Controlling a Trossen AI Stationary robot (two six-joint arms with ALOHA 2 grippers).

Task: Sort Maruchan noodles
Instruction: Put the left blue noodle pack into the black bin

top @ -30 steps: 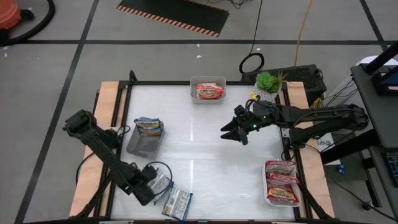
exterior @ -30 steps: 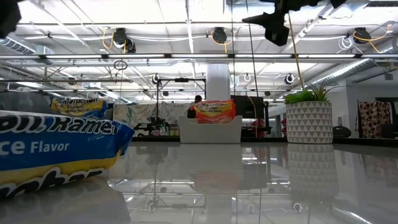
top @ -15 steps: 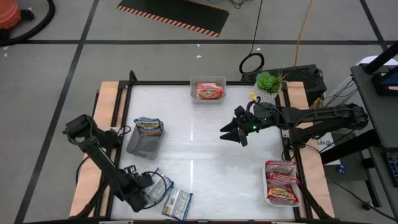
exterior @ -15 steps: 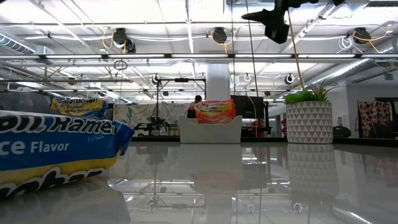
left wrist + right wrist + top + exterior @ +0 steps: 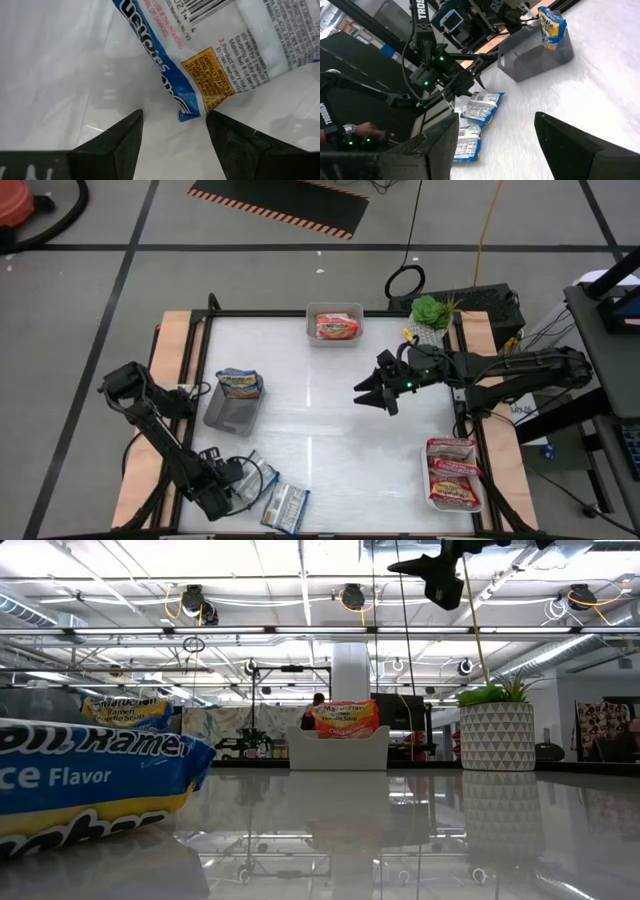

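Here the blue-silver packet [image 5: 220,60] could be nudged across the surface [image 5: 330,440] rather than gripped, since only its corner lies before the empty, parted left claw [image 5: 172,131].

Glossy plastic on a shiny white table [image 5: 330,430]

Crinkly glossy plastic packets [image 5: 285,506] near the front edge; smooth grey plastic tray [image 5: 228,412] by the left edge; matt dark fingers [image 5: 115,145]; bare wood side boards [image 5: 172,355].

- Two blue-silver flat plastic noodle packets [image 5: 285,507] are laid at the near left table edge.
- One blue-yellow packet [image 5: 239,383] is propped in the grey tray.
- An orange-red packet [image 5: 336,327] is held in the far tray.
- Maroon-and-silver packets [image 5: 453,472] are stacked in the right tray.
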